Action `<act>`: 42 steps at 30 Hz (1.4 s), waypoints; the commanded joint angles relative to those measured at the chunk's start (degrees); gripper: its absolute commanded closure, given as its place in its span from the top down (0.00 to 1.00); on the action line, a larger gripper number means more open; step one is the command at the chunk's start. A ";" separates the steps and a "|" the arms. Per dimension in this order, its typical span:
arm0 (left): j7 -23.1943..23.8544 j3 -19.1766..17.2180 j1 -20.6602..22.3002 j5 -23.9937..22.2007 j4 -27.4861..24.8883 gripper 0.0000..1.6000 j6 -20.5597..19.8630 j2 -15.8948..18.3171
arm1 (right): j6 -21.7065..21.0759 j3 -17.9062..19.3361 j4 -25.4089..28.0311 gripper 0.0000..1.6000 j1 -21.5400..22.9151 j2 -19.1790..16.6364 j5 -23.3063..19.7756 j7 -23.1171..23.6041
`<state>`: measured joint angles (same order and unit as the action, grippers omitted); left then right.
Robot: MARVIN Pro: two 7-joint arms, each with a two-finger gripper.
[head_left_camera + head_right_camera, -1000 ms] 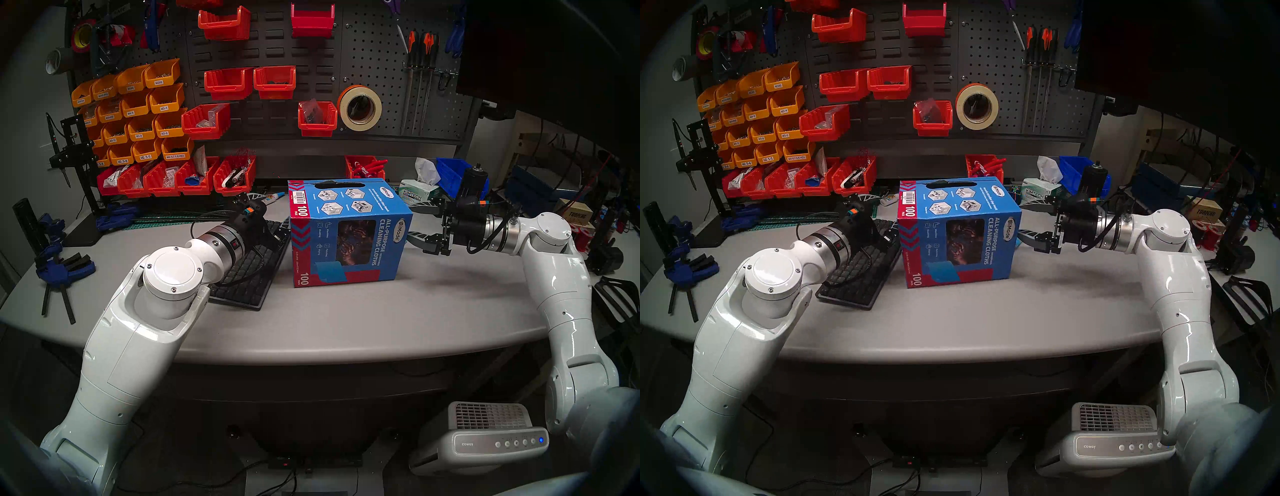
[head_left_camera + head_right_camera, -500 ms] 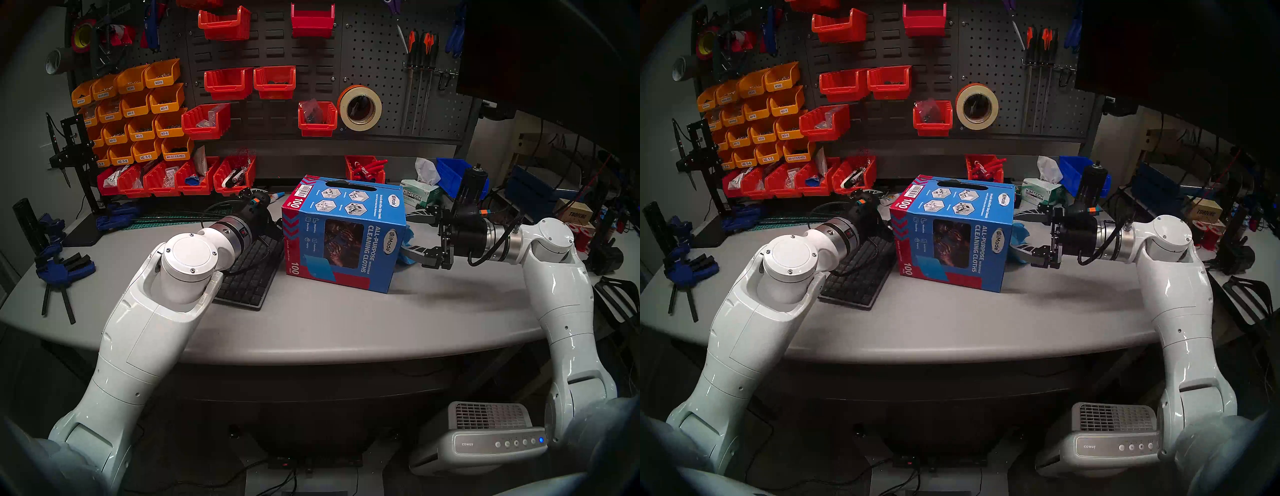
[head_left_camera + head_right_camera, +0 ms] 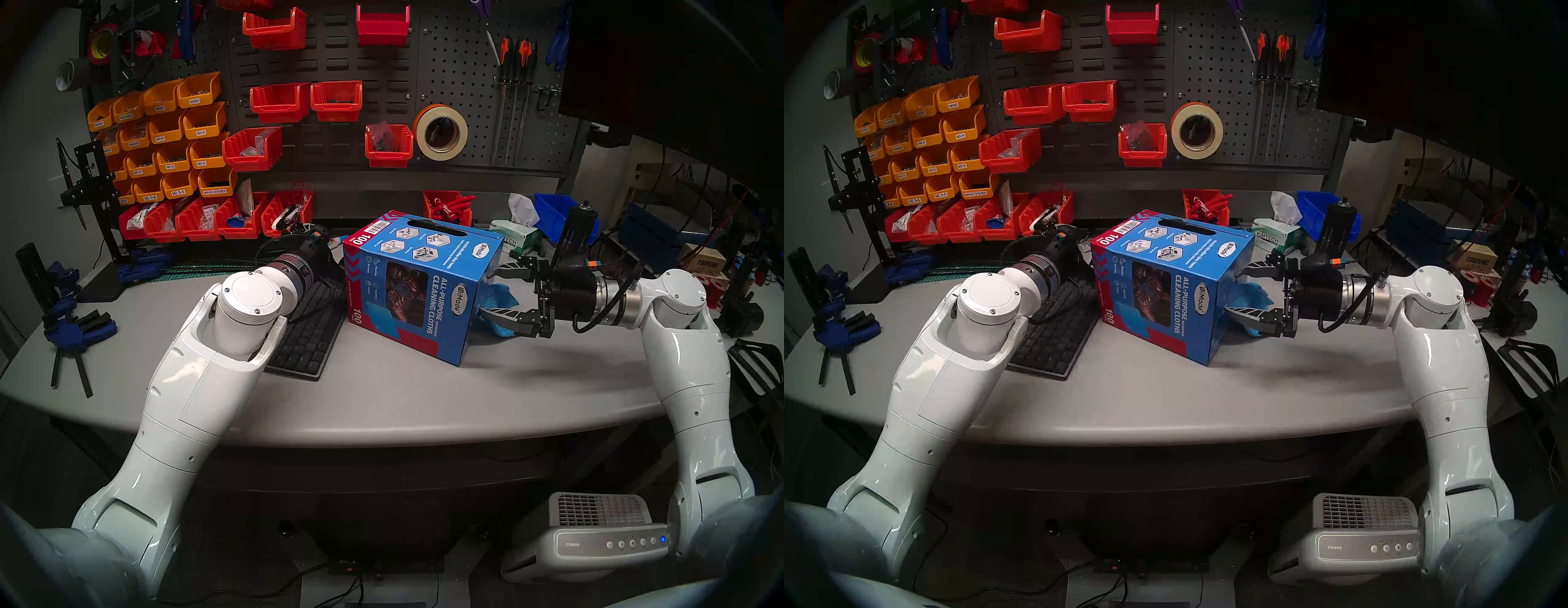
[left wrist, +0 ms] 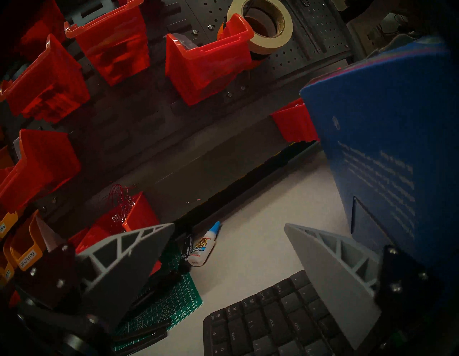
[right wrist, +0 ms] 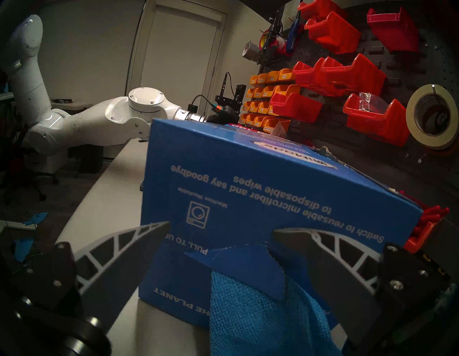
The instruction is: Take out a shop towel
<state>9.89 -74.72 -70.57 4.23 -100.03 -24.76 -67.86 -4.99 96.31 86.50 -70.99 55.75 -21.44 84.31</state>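
The shop towel (image 3: 502,297) is a bright-blue textured cloth hanging out of a torn flap in the right end of the big blue cleaning-cloths box (image 3: 420,297). It also shows in the right wrist view (image 5: 248,310). My right gripper (image 3: 490,293) is open at that end, one finger behind the towel and one in front, not closed on it (image 5: 221,228). My left gripper (image 4: 229,225) is open behind the box's left end, with one finger close against the box wall (image 4: 385,174). The box stands skewed on the table.
A dark keyboard (image 3: 305,339) lies under my left forearm, left of the box. A green-and-white tissue box (image 3: 519,242) and a blue bin stand behind my right gripper. A glue bottle (image 4: 201,248) and a green cutting mat (image 4: 161,305) lie at the back. Red bins line the pegboard.
My left arm has gone forward and turned the box, swinging its right end toward the front. The towel has come into view there, and my open right gripper now straddles it.
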 commanded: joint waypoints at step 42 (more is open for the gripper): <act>20.16 -10.80 7.46 -5.93 -4.66 1.00 17.13 6.34 | -9.53 15.38 13.25 1.00 -15.05 2.00 2.76 -12.80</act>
<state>25.45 -84.30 -65.61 1.83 -98.65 -10.35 -62.96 -14.31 112.70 99.23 -88.77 57.09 -18.82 73.25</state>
